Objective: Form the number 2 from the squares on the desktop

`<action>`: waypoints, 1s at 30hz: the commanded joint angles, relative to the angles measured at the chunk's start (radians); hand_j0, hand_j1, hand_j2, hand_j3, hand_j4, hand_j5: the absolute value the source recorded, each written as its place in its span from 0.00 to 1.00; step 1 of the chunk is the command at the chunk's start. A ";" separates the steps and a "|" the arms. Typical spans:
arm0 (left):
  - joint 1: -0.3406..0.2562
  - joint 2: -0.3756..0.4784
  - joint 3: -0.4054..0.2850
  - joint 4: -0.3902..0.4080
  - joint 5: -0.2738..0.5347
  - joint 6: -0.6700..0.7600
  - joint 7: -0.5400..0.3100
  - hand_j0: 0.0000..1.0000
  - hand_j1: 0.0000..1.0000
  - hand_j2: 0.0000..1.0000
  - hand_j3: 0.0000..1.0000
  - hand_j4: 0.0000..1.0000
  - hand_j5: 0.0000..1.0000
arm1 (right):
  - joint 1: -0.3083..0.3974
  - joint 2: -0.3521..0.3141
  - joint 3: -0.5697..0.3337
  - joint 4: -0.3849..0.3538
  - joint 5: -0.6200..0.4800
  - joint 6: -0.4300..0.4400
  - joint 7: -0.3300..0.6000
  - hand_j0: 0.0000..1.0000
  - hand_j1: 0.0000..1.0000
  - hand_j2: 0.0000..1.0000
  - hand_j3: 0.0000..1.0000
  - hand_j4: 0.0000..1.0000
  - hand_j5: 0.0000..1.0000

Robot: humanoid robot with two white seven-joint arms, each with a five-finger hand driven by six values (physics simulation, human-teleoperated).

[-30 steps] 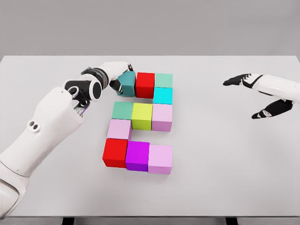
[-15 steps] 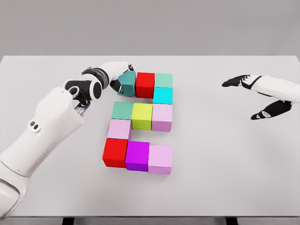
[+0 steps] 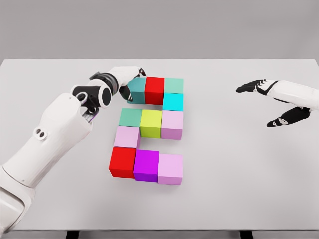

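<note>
Coloured cubes lie on the white table in a blocky figure. The top row is a dark teal cube, a red cube and a mint cube, with a cyan cube below the mint one. The middle row is green, yellow-green and pink. A light pink cube links down to red, magenta and pink. My left hand is curled over the dark teal cube, which sits square against the red one. My right hand hovers open at the right.
My left forearm crosses the table's left part, close to the green and light pink cubes. The table's front edge runs along the bottom of the view.
The dark teal cube was tilted and slightly apart; it now sits flush against the red cube. My left arm has shifted a little to the right. The right hand has barely moved.
</note>
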 commanded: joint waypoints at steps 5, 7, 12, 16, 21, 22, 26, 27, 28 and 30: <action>0.000 0.001 0.000 0.001 -0.004 -0.003 0.000 0.96 0.96 0.96 0.96 0.96 0.96 | 0.000 -0.001 -0.001 0.000 -0.003 0.003 0.000 1.00 1.00 1.00 1.00 1.00 1.00; 0.000 0.001 0.000 0.000 -0.009 -0.004 0.000 0.97 0.97 0.97 0.97 0.97 0.97 | 0.000 -0.001 -0.001 -0.002 -0.003 0.003 0.000 1.00 1.00 1.00 1.00 1.00 1.00; -0.003 0.013 0.010 -0.014 0.002 -0.012 0.000 1.00 1.00 1.00 1.00 1.00 1.00 | 0.000 -0.001 0.001 -0.002 -0.003 0.003 0.000 1.00 1.00 1.00 1.00 1.00 1.00; 0.006 0.101 0.033 -0.115 0.013 -0.016 0.000 1.00 1.00 1.00 1.00 1.00 1.00 | 0.000 -0.001 -0.001 -0.002 -0.003 0.003 0.000 1.00 1.00 1.00 1.00 1.00 1.00; 0.017 0.361 0.121 -0.253 0.222 -0.276 0.000 1.00 1.00 1.00 1.00 1.00 1.00 | 0.000 -0.003 0.001 0.000 -0.003 0.003 0.000 1.00 1.00 1.00 1.00 1.00 1.00; 0.020 0.429 0.152 -0.252 0.307 -0.483 0.000 1.00 1.00 1.00 1.00 1.00 1.00 | 0.002 -0.003 -0.001 0.000 -0.003 0.003 0.000 1.00 1.00 1.00 1.00 1.00 1.00; 0.118 0.599 0.301 -0.230 0.537 -1.110 0.000 1.00 1.00 1.00 1.00 1.00 1.00 | 0.000 -0.003 0.001 0.000 -0.003 0.003 0.000 1.00 1.00 1.00 1.00 1.00 1.00; 0.152 0.601 0.345 -0.207 0.571 -1.110 0.000 1.00 1.00 1.00 1.00 1.00 1.00 | 0.000 -0.003 -0.001 0.000 -0.003 0.003 0.000 1.00 1.00 1.00 1.00 1.00 1.00; 0.205 0.601 0.411 -0.160 0.631 -1.110 0.000 1.00 1.00 1.00 1.00 1.00 1.00 | 0.000 -0.003 0.001 0.001 -0.003 0.003 0.000 1.00 1.00 1.00 1.00 1.00 1.00; 0.299 0.599 0.514 -0.072 0.729 -1.110 0.000 1.00 1.00 1.00 1.00 1.00 1.00 | 0.000 -0.003 -0.001 0.001 -0.003 0.003 0.000 1.00 1.00 1.00 1.00 1.00 1.00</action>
